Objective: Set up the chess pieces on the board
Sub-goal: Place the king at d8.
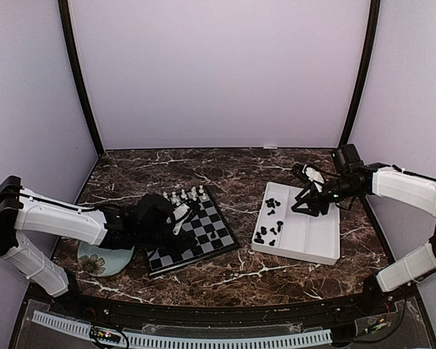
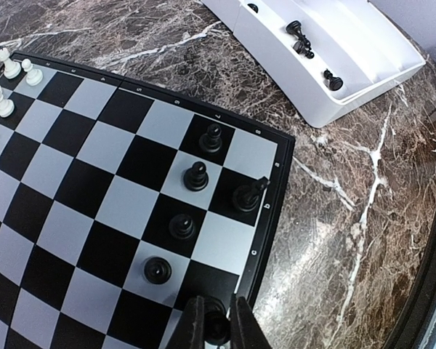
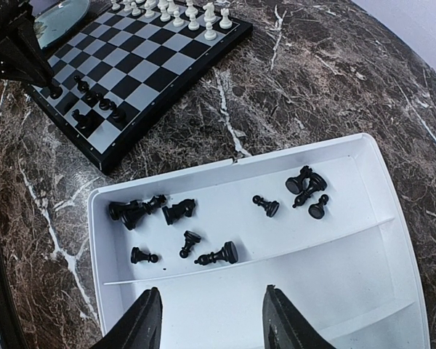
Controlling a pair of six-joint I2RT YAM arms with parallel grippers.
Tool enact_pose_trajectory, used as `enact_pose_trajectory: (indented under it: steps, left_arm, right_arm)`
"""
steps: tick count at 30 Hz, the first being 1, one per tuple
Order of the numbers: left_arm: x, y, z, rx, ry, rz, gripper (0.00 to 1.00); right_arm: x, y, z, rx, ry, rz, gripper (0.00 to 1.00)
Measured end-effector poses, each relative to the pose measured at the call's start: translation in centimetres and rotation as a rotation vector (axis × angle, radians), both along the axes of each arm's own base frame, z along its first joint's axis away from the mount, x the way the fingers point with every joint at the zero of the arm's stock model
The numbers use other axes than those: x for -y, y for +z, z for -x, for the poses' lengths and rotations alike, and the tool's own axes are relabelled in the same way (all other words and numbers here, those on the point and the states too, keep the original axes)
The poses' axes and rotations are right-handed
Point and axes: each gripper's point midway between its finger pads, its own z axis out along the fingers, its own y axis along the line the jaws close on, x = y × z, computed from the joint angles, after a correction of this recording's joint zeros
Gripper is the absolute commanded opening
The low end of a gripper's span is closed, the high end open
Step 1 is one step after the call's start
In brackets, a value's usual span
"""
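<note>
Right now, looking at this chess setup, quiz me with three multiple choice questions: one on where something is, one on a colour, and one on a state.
1. Where do the white pieces stand?
A. on the board's far edge
B. on the board's near edge
C. in the tray

2. What colour are the loose pieces in the tray?
A. white
B. black
C. mixed

3. How are the jaws of the right gripper?
A. shut on a pawn
B. open and empty
C. out of view

Answers:
1 A, they line the edge farthest from the arms.
2 B, every piece lying there is black.
3 B, they stand apart above the tray with nothing between them.
</note>
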Motion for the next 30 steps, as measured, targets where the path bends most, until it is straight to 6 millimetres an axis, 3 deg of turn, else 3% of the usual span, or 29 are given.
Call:
enact_pose_trajectory:
  steps: [30]
  left_arm:
    - [1.0,-1.6,-0.7,-0.015,0.0,-0.022,0.1]
  right_arm:
    - [0.0,-0.5,0.0,-0.013,0.003,0.005,0.49]
